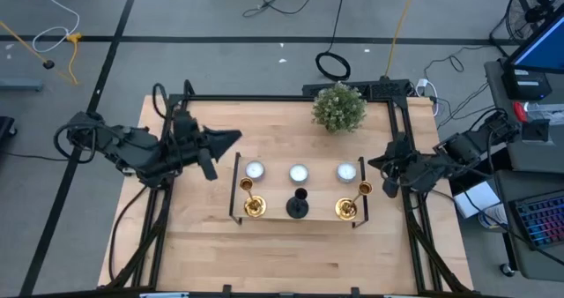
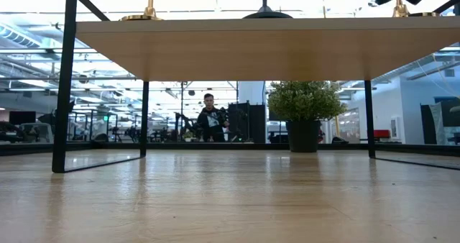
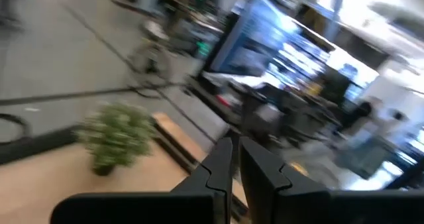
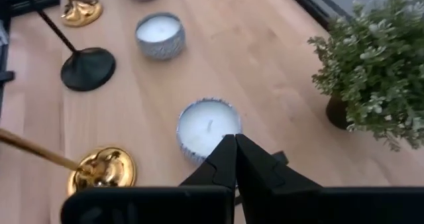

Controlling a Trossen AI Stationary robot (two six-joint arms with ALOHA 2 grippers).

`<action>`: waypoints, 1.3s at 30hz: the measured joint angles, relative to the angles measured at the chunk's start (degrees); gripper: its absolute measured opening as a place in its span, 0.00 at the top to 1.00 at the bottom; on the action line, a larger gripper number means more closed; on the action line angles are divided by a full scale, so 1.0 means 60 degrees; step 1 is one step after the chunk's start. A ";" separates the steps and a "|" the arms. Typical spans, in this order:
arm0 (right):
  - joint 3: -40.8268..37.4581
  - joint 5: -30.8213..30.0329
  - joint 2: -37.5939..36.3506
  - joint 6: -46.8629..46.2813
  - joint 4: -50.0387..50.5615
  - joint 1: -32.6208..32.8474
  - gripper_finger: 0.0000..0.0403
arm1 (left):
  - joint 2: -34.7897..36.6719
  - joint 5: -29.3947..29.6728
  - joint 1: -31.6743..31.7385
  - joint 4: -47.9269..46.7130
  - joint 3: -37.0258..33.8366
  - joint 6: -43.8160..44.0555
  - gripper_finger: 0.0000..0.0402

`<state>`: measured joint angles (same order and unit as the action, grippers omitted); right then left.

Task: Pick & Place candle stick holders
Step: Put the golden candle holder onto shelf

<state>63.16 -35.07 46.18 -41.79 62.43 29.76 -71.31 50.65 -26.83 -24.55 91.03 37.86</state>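
Observation:
Two gold candlesticks [image 1: 253, 204] [image 1: 346, 206] and a black one [image 1: 298, 205] stand upright on their round bases, in a row on the stand's wooden top [image 1: 275, 213]. The right wrist view shows the right gold base [image 4: 103, 169], the black base [image 4: 87, 68] and the left gold base [image 4: 81, 10]. My right gripper [image 1: 375, 165] is shut and empty, just beyond the right gold candlestick's cup [image 1: 365, 189], over a white candle [image 4: 207, 126]. My left gripper [image 1: 233, 138] is shut and empty, in the air left of the stand.
Three white candles [image 1: 255, 170] [image 1: 299, 173] [image 1: 345, 171] stand in a row behind the candlesticks. A potted plant [image 1: 338, 107] stands at the table's far edge. The low view looks under the stand's top [image 2: 266, 49]. A person [image 2: 210, 119] shows far behind the table.

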 joint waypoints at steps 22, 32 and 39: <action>-0.2164 0.4335 0.0060 0.2265 -0.3535 -0.2264 1.00 | -0.0358 0.0490 0.0082 -0.0658 -0.0005 0.0647 0.92; -0.2160 0.4352 -0.0198 0.2340 -0.4238 -0.2415 1.00 | -0.0368 0.0474 -0.0055 -0.0671 -0.0005 0.0723 0.92; -0.2157 0.4122 -0.0478 0.2329 -0.4810 -0.2411 1.00 | -0.0368 0.0474 -0.0053 -0.0671 -0.0005 0.0716 0.92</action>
<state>50.22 -10.33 43.31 -27.82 33.57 15.29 -73.52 53.49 -27.15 -28.58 91.00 42.15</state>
